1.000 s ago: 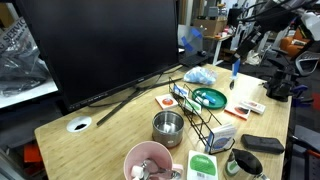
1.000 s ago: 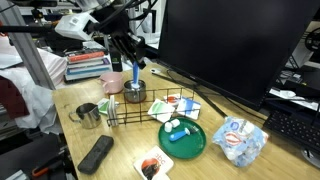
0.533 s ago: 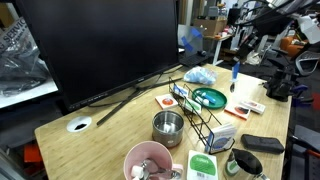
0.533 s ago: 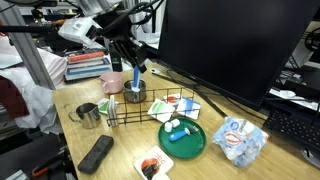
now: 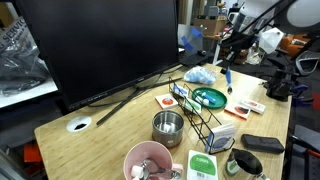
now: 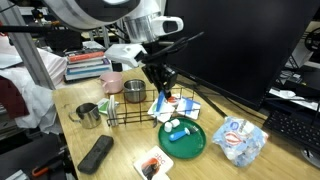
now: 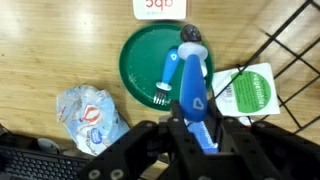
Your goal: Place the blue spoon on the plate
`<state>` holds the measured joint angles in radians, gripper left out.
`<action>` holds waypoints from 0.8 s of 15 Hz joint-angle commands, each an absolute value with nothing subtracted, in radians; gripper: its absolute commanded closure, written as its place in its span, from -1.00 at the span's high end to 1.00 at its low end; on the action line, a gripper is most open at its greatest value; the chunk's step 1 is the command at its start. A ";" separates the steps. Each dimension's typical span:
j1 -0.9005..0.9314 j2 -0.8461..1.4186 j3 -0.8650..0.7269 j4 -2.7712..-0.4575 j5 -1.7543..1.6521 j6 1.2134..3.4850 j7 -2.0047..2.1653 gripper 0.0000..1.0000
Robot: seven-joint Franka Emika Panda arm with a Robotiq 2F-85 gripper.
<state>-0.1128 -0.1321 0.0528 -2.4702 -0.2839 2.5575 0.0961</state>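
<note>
My gripper is shut on the blue spoon, which has a small heart mark on it. In the wrist view the spoon hangs over the right part of the dark green plate. A blue-handled fork and small white pieces lie on the plate. In both exterior views the gripper holds the spoon upright, a little above the plate and next to the wire rack.
A black wire rack stands beside the plate. A steel pot, a pink bowl, a steel cup, a crumpled blue-white bag, a green-labelled packet and a large monitor are around.
My gripper has moved with the blue spoon a short way to a spot above the plate, and lower.
</note>
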 commanded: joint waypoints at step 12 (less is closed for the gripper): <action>-0.071 0.116 -0.033 -2.197 -0.511 2.337 0.296 -0.45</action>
